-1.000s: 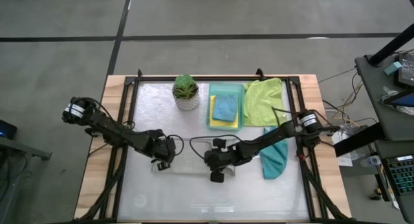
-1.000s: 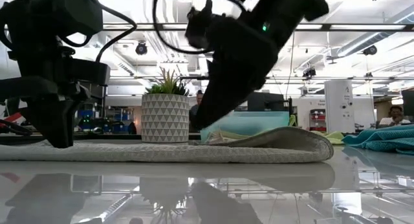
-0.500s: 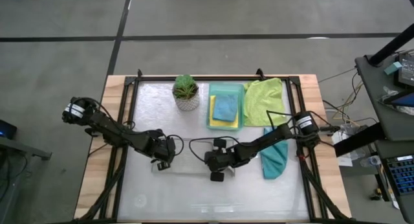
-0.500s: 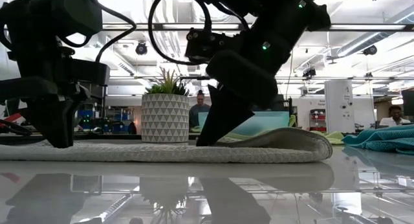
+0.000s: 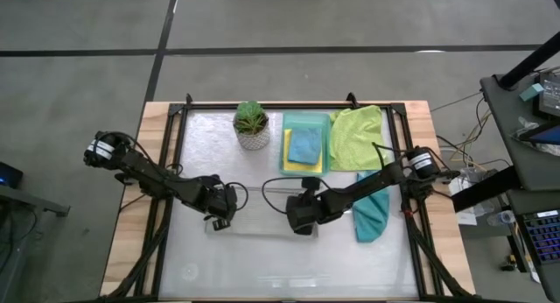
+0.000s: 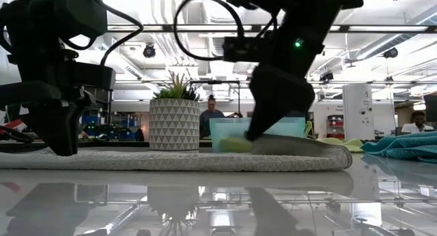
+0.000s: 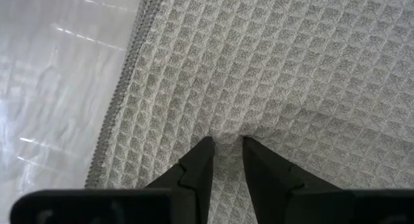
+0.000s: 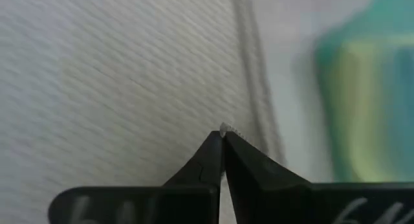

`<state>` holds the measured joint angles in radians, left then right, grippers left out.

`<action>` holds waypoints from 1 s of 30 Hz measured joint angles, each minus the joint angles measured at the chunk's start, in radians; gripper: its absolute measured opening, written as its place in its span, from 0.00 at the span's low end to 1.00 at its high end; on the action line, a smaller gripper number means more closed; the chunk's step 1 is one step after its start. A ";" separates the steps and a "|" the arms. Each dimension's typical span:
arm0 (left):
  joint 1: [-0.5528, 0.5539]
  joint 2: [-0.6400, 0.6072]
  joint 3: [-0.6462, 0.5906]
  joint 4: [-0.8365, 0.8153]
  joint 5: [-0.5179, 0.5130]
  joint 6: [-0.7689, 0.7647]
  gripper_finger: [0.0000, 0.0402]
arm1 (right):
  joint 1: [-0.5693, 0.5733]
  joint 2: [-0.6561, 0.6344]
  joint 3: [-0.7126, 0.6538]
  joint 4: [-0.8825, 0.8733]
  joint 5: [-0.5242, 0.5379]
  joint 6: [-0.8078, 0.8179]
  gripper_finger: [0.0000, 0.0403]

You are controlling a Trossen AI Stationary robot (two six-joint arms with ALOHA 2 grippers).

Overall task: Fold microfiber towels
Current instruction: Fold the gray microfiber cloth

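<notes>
— What changed?

— My left gripper (image 7: 223,143) keeps its narrow pinch on the pale grey towel (image 7: 291,68), near the towel's edge. My right gripper (image 8: 222,134) has just snapped fully shut on a tuft of it.

— Meaning?

— Both ends look gripped, I judge; the fold can start. The tray (image 5: 306,121) lies beyond my right claw.

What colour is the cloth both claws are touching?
Pale grey towel with a waffle weave, clearest in the left wrist view.

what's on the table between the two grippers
The pale grey towel, spread flat from the left gripper to the right gripper, each pinching it; the high view shows it.
</notes>
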<state>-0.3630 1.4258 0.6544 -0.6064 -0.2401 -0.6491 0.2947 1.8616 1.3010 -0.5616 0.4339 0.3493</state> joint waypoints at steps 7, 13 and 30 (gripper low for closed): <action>0.000 -0.001 -0.003 0.001 -0.001 -0.023 0.18 | 0.000 -0.002 -0.020 -0.108 0.092 0.106 0.02; 0.001 -0.031 0.027 -0.030 0.023 0.028 0.18 | 0.000 -0.002 -0.047 -0.111 0.092 0.112 0.02; 0.002 -0.447 -0.101 -0.264 -0.057 0.027 0.20 | 0.002 -0.003 -0.070 -0.035 0.093 0.085 0.02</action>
<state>-0.3614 0.9790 0.5537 -0.8704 -0.2975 -0.6222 0.2966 1.8587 1.2310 -0.5964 0.5270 0.4343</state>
